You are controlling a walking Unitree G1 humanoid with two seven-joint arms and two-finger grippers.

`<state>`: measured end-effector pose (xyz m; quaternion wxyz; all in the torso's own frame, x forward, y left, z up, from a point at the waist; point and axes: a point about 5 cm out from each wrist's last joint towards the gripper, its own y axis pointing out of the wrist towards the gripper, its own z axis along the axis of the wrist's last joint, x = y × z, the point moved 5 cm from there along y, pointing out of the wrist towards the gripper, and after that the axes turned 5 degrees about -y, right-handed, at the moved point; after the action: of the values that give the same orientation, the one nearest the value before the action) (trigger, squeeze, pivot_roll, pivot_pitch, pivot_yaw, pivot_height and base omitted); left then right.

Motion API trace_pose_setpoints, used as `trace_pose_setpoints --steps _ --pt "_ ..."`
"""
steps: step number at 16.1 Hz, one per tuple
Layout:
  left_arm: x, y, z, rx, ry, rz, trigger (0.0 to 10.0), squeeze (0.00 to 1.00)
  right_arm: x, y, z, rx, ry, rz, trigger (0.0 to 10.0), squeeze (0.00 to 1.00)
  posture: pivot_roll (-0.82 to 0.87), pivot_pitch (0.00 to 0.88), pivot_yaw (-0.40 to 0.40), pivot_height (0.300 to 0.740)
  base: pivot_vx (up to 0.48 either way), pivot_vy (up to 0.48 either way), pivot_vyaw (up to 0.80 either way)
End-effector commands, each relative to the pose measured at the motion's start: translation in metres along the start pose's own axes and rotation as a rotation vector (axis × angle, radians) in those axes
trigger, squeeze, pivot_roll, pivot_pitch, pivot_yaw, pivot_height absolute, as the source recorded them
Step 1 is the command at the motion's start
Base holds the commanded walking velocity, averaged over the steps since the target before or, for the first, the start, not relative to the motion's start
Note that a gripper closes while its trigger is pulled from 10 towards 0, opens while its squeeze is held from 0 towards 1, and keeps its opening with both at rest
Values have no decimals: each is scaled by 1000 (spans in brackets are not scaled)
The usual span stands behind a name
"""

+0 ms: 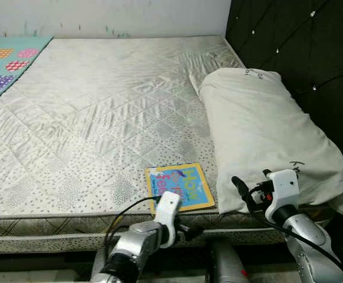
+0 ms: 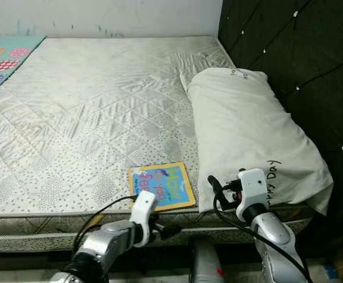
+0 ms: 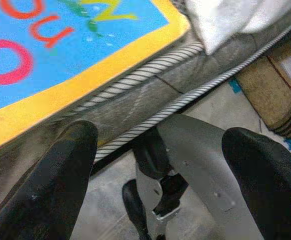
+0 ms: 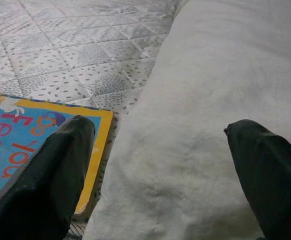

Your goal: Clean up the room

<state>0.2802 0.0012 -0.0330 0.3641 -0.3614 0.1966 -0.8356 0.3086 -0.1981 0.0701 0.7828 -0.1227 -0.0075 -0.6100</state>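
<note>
At the mattress (image 1: pixel 89 135) near edge lies a book (image 1: pixel 179 187), beside the pillow (image 1: pixel 266 135). Thin, stiff, light: grip its overhanging edge. Left gripper (image 3: pixel 158 175) and right gripper (image 4: pixel 160 165) jaws apart, empty.

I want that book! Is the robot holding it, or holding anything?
No, nothing is held. The left gripper is open just below the bed's edge by the book, and the right gripper is open over the pillow.
</note>
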Motion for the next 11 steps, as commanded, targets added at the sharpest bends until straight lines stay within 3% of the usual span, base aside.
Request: trace_pose_setpoints --steps 1,3,11 --pt "-3 0 0 -6 9 6 10000 0 4 0 3 7 -7 -15 10000 0 -249 0 1 577 0 0 0" --pt "-10 -3 5 30 -6 42 10000 0 3 -1 1 4 -7 -15 10000 0 -249 0 1 577 0 0 0" --pt "-10 -3 5 30 -6 42 10000 0 3 -1 1 4 -7 -15 10000 0 -249 0 1 577 0 0 0"
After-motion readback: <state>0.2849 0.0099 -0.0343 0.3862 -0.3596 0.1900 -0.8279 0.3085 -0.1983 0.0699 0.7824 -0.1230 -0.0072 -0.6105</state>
